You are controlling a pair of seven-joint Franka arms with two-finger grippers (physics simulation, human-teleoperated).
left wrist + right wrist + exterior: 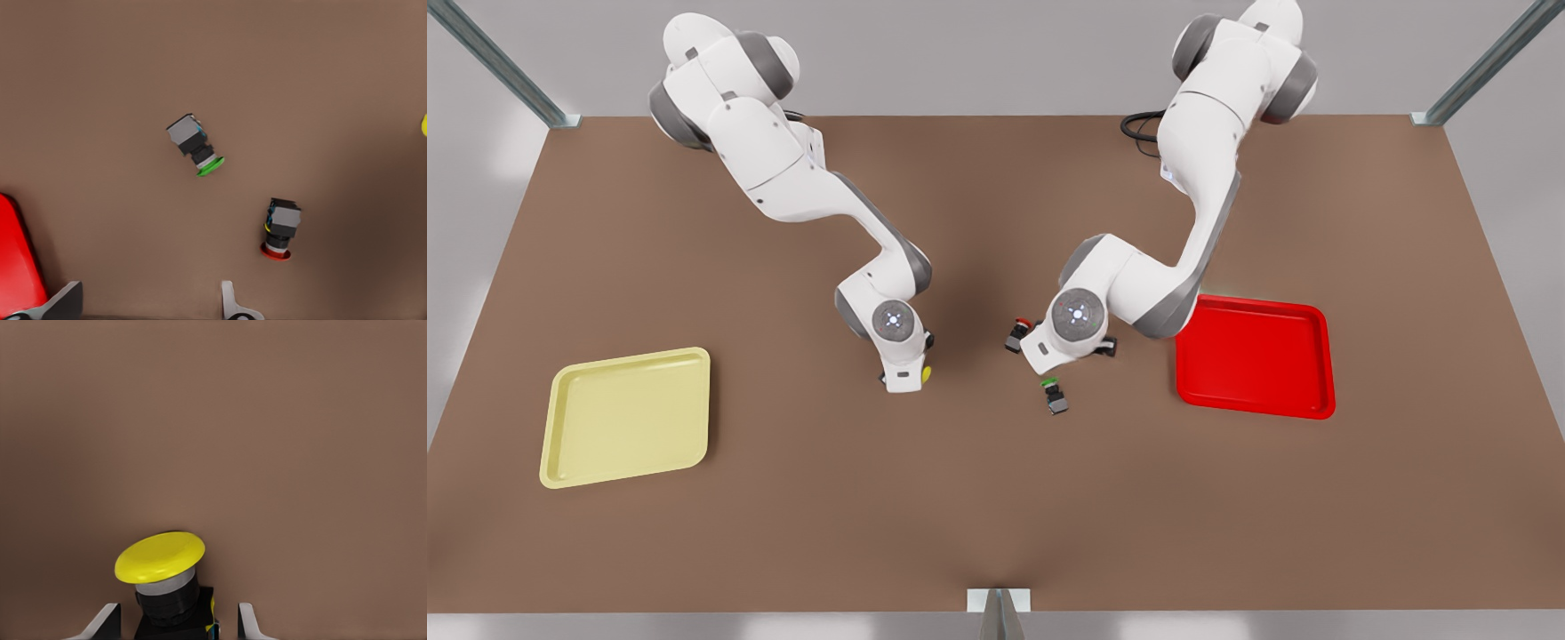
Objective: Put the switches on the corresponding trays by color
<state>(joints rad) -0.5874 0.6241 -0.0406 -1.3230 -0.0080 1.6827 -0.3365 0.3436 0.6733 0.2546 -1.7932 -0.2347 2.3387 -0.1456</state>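
Three switches and two trays lie on the table [996, 498] in the front view: the yellow switch [926, 374] peeks out under the right gripper [903, 380], on the side away from the yellow tray [627, 418]; the red switch [1017, 333] and green switch [1054, 395] lie near the left gripper [1049, 356], which hangs between them and nearer the red tray [1258, 357]. In the left wrist view, that gripper's fingers [230, 303] are spread and empty; the red switch [280, 230] lies just beyond them on its side, cap toward the camera, the green switch [195, 145] farther, also on its side. In the right wrist view, the fingers [245, 623] stand apart either side of the yellow switch [163, 577]; I cannot tell whether they touch it.
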